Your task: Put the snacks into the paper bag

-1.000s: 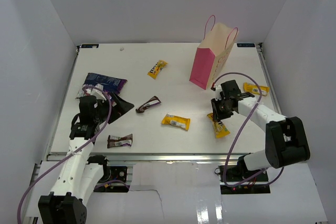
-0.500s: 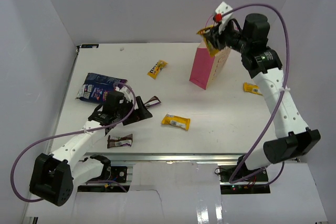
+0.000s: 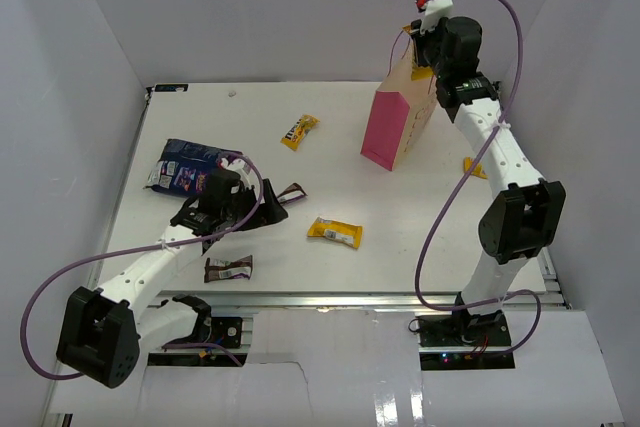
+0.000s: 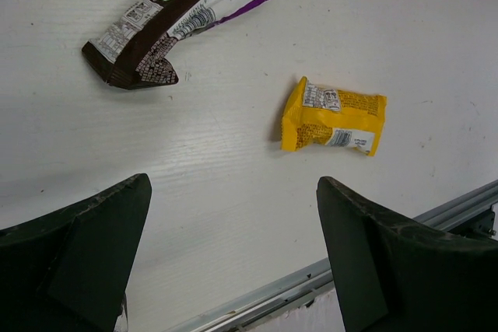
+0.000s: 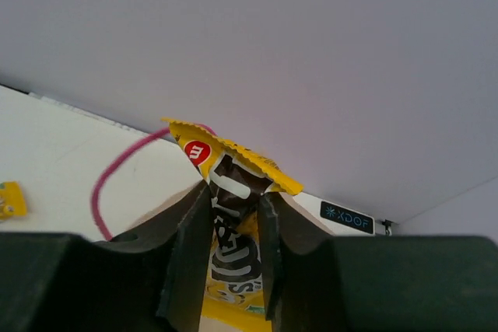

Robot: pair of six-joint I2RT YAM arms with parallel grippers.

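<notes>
Table (image 3: 440, 237) bears paper bag (image 3: 385, 132), blue snack bag (image 3: 192, 160), brown bars (image 3: 228, 267), perhaps three yellow packets (image 3: 334, 232).

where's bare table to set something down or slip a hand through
Widest: near right, between the middle yellow packet, the paper bag and the right arm. Also the far left corner, behind the blue bag and far yellow packet. Crowded: near left, where the left gripper, blue bag, near brown bar and far brown bar cluster.

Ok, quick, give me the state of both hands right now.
Left hand: open, holding nothing.
Right hand: closed on a yellow candy packet.
</notes>
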